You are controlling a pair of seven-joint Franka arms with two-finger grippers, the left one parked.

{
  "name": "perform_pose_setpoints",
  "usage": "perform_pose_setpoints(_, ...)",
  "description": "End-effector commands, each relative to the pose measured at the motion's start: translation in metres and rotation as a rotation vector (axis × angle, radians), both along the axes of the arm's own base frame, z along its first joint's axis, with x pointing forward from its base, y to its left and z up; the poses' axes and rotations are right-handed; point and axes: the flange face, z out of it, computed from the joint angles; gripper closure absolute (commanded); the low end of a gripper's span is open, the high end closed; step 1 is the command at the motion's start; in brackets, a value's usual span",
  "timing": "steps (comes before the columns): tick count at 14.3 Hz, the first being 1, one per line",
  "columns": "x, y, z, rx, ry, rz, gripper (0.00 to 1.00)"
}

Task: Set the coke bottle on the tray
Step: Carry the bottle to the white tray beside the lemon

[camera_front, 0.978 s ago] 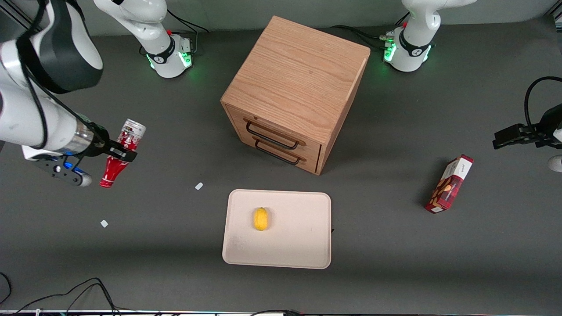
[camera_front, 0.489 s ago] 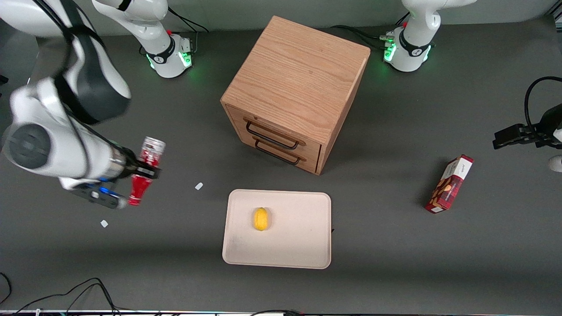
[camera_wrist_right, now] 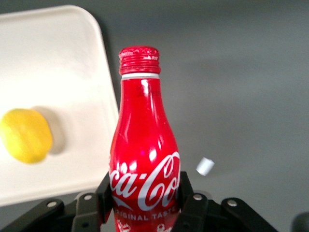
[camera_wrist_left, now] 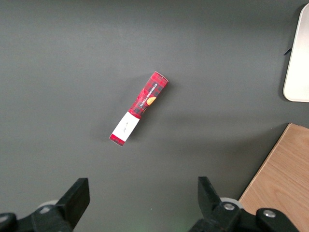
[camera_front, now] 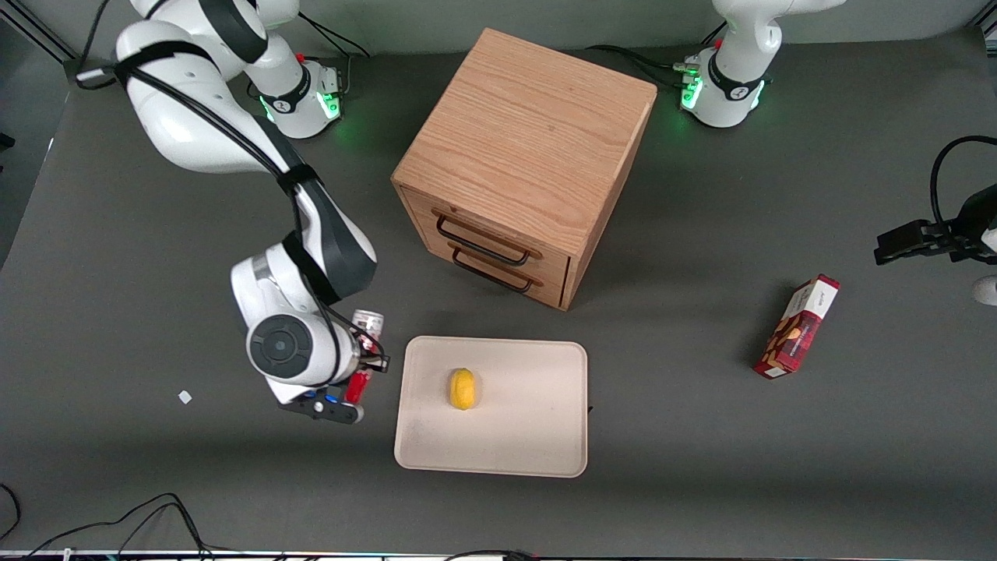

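Held shut in the gripper (camera_front: 366, 360), the bottle (camera_wrist_right: 144, 154) is gripped low on its body and kept above the table, just beside the tray (camera_front: 537, 436) at the working arm's end. A lemon (camera_front: 463, 388) is seen lying on the tray, well apart from the snack box (camera_front: 796, 326).

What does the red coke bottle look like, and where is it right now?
The coke bottle is slim and shiny red, like metal, with white curly writing, a narrow neck, a ridged red cap and a silver base. The gripper is shut on its lower body and holds it in the air, off the table, cap end pointing sideways. It hangs just beside the edge of the cream tray, at the working arm's end, not yet over it.
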Motion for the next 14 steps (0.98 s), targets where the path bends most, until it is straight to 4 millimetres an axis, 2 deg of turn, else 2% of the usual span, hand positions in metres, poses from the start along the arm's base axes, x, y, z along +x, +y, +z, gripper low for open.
perform_pose_setpoints(1, 0.013, 0.013, -0.024, 0.021, -0.061, 0.070, 1.00)
perform_pose_setpoints(3, 0.016, 0.018, -0.047, 0.035, -0.077, 0.109, 1.00)
perform_pose_setpoints(6, 0.015, 0.028, -0.071, 0.020, -0.102, 0.147, 1.00)
perform_pose_setpoints(14, 0.016, 0.034, -0.096, 0.040, -0.130, 0.195, 1.00)
